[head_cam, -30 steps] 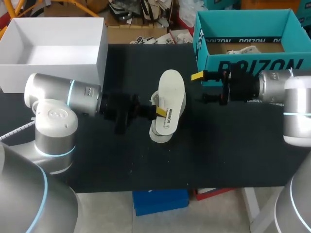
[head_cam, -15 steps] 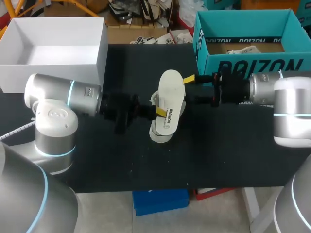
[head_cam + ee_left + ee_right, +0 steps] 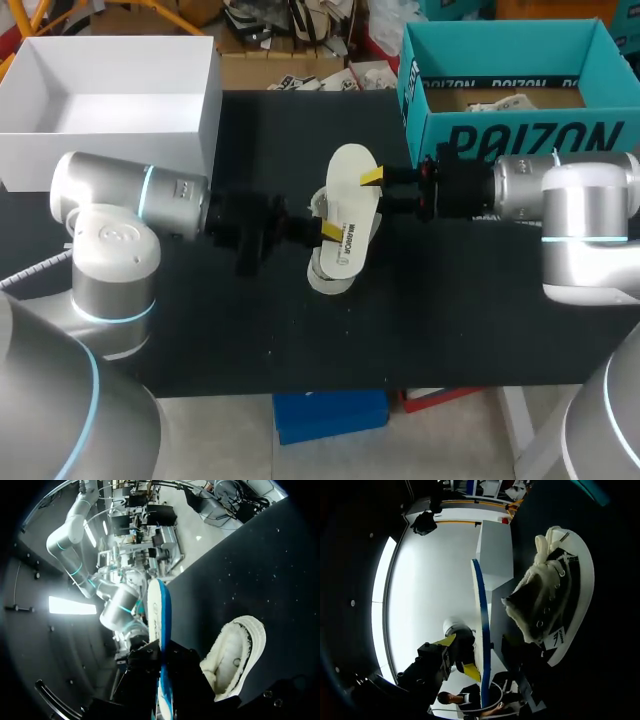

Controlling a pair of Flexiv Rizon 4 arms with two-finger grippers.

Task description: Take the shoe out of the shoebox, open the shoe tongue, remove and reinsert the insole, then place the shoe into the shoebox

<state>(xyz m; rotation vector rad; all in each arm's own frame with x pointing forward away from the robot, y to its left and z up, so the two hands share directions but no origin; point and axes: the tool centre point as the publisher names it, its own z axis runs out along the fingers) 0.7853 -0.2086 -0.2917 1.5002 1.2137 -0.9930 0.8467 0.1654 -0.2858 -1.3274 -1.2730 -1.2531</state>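
Black table (image 3: 450, 310) middle — insole (image 3: 352, 190) over shoe (image 3: 330, 275)

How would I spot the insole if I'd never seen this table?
On the black table, between the white box and the teal box, the left gripper holds the insole up. It is the flat, smooth white oval; the shoe under it is bulky and fleecy.

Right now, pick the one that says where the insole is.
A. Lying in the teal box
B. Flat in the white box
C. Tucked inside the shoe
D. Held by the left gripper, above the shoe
D: the left gripper is clamped on the white insole, which stands clear above the shoe lying on the black table, outside both boxes.
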